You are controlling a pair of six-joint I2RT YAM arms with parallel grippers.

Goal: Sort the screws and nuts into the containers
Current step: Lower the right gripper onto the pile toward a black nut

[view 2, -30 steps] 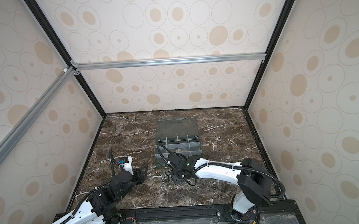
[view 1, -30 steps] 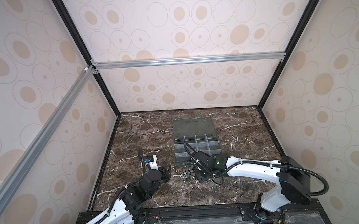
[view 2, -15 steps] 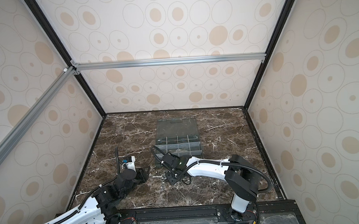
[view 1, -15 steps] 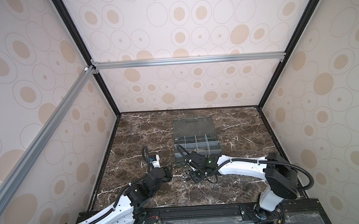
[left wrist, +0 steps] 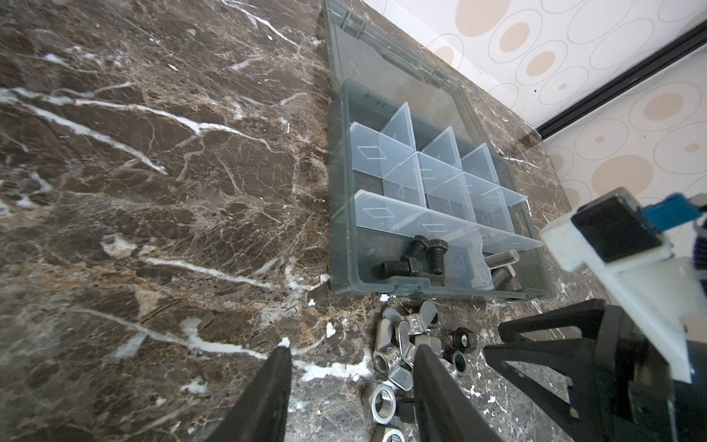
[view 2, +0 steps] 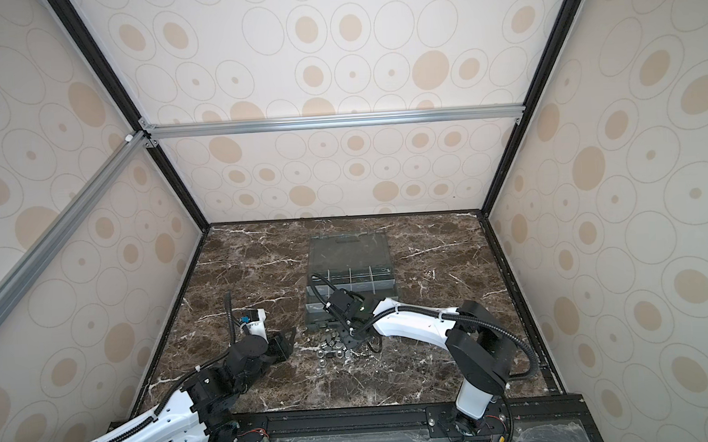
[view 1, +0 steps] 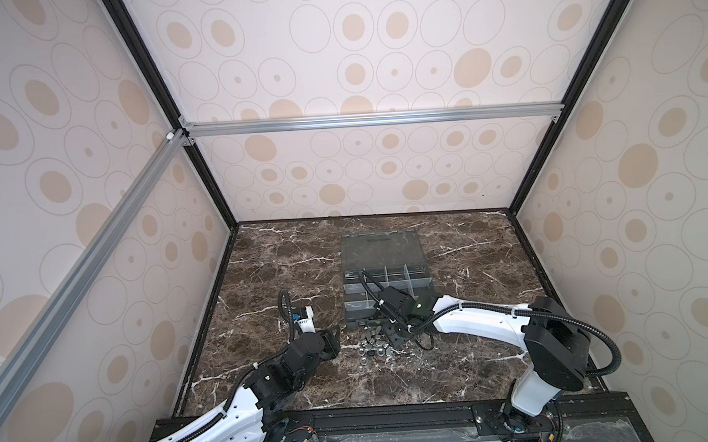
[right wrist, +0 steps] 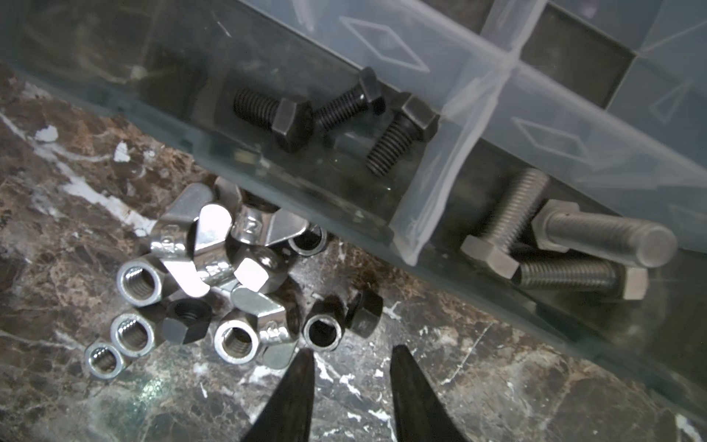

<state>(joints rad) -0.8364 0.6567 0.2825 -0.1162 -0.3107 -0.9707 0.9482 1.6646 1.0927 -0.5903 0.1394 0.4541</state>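
The dark grey organizer box [view 1: 429,280] stands open mid-table in both top views. One front container holds three black screws [right wrist: 325,111], the one beside it three silver screws [right wrist: 554,245]. A pile of silver and dark nuts [view 1: 371,346], mixed with wing nuts, lies on the marble just in front of the box. My right gripper [right wrist: 351,352] hangs open at the pile's edge, one fingertip [right wrist: 304,358] almost at a silver nut, nothing between the jaws. My left gripper [left wrist: 351,350] is open on the pile's other side, bare marble between its fingers, neither finger [left wrist: 421,352] touching the nuts [left wrist: 405,344].
The clear lid [view 1: 381,249] lies flat behind the box. The rear containers, split by translucent dividers [left wrist: 417,172], look empty. Patterned walls close off the table's back and sides. In the left wrist view the right gripper's black fingers [left wrist: 535,344] sit close past the pile.
My right gripper has moved slightly toward the box, uncovering more of the nut pile. My left gripper has edged right toward the pile. Both stay open.
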